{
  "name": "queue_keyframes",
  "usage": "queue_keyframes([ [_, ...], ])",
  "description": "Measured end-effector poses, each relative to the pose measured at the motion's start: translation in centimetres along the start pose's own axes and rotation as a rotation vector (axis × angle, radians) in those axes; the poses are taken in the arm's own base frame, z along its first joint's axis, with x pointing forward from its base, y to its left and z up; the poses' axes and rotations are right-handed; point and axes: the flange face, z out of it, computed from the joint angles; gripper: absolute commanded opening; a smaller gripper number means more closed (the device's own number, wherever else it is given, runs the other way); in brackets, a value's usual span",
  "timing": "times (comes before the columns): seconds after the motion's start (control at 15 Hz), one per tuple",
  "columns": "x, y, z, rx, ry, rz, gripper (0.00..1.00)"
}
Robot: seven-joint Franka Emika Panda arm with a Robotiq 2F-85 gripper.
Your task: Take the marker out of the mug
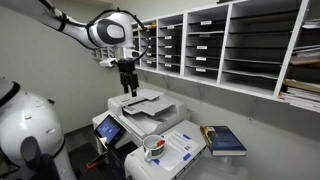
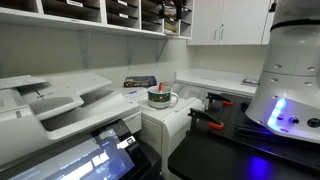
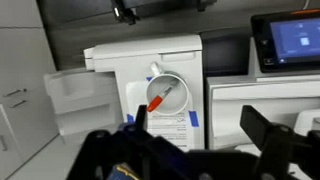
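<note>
A small white mug [image 1: 153,147] stands on a low white cabinet next to the printer; it also shows in an exterior view [image 2: 160,97] and from above in the wrist view [image 3: 166,91]. A reddish and dark marker [image 3: 162,95] lies slanted inside the mug. My gripper [image 1: 126,88] hangs high above the printer, well up and away from the mug. In the wrist view its two dark fingers stand wide apart [image 3: 198,125], open and empty.
A white printer [image 1: 140,108] with a touch screen [image 1: 107,127] stands beside the mug. A blue book [image 1: 225,140] lies on the counter past the cabinet. Shelves of paper slots [image 1: 220,45] line the wall. A paper sheet [image 3: 165,128] is taped under the mug.
</note>
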Motion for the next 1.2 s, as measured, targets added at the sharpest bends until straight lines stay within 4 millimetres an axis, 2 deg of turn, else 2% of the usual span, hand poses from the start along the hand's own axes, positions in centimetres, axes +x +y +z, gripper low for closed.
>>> queue_keyframes([
  [0.33, 0.1, 0.0, 0.0, -0.002, 0.01, 0.017, 1.0],
  [0.53, 0.6, -0.7, 1.0, -0.012, 0.089, 0.147, 1.0],
  [0.8, 1.2, -1.5, 6.5, -0.034, 0.15, 0.35, 1.0],
  [1.2, 3.5, 2.1, 14.4, -0.084, 0.176, 0.655, 1.0],
])
